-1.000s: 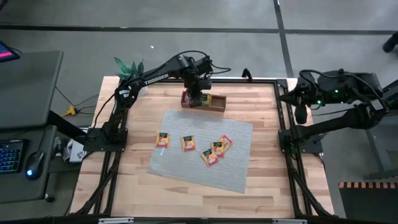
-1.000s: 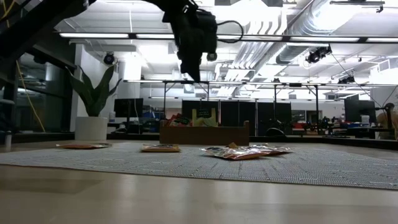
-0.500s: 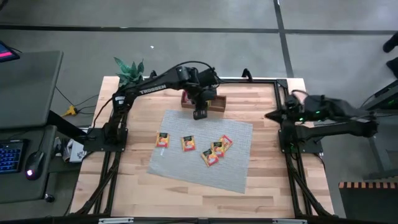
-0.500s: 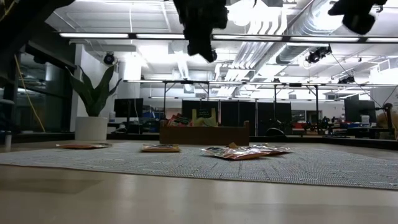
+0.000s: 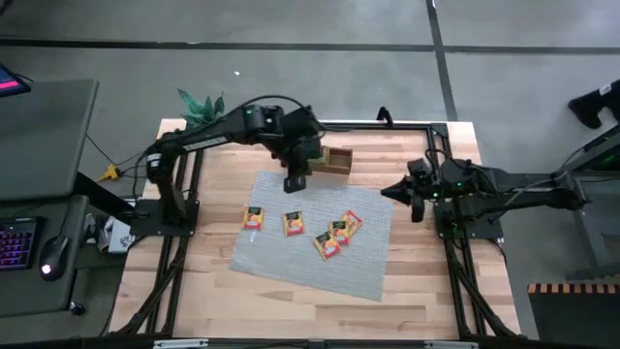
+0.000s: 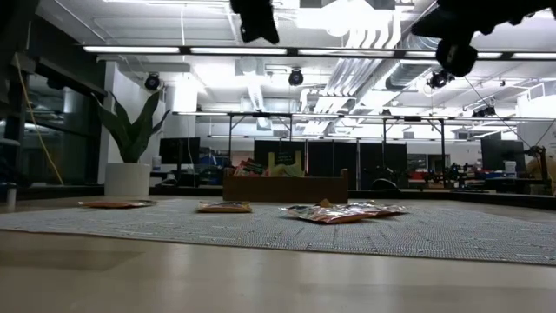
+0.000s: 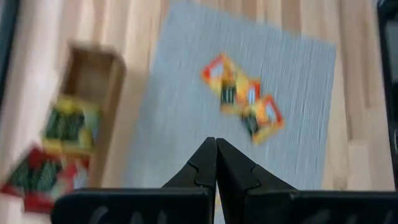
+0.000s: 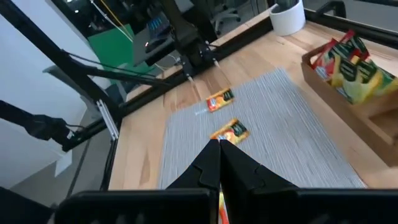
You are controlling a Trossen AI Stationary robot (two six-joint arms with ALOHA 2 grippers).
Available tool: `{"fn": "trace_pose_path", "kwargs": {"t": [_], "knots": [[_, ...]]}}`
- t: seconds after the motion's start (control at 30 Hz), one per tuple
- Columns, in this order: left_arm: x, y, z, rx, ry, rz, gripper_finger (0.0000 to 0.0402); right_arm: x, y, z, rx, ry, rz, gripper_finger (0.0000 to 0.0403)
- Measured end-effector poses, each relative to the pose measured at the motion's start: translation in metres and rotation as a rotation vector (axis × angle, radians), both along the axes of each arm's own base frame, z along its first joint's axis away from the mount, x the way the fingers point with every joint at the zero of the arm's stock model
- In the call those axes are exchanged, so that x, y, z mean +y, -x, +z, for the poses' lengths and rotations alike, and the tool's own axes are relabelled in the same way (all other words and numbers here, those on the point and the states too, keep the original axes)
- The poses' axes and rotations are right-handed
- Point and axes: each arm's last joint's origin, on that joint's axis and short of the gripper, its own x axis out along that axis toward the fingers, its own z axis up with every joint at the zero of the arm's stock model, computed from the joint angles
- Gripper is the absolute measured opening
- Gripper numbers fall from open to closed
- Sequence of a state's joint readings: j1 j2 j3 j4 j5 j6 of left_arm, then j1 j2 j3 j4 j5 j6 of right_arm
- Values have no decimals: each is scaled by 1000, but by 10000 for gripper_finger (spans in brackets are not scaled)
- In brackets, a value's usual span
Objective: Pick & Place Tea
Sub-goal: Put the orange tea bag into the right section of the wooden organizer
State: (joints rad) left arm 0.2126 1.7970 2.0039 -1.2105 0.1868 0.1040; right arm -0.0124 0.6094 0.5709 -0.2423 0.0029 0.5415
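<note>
over the grey mat [image 5: 315, 233] the left gripper [image 5: 294, 182] hangs empty, fingers together; right gripper [image 5: 415, 204] likewise closed, at the mat's edge. loose tea sachets [image 5: 337, 233] overlap there, so a pinch could lift two.

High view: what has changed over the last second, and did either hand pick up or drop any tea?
The left hand has drawn back from over the wooden tray to the grey mat's far edge. The right hand has swung in from the table's right edge to beside the mat. Both are shut and empty; nothing was gripped or released. The tea sachets on the mat lie where they did.
</note>
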Motion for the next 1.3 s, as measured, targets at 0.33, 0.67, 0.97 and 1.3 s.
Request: {"fn": "trace_pose_path", "kwargs": {"t": [0.33, 0.67, 0.97, 1.3], "knots": [[-13, 55, -63, -59, 112, 62, 0, -1, -52, -4, -37, -38, -12, 1], [-32, 136, -136, -44, 253, 263, 0, -2, -149, 4, 97, 28, 96, 0], [-45, 182, -177, 72, 266, 336, 0, -3, -246, -2, 176, 44, 222, 0], [-51, 214, -198, 52, 314, 426, 0, -4, -333, -25, 222, 36, 296, 0]]}}
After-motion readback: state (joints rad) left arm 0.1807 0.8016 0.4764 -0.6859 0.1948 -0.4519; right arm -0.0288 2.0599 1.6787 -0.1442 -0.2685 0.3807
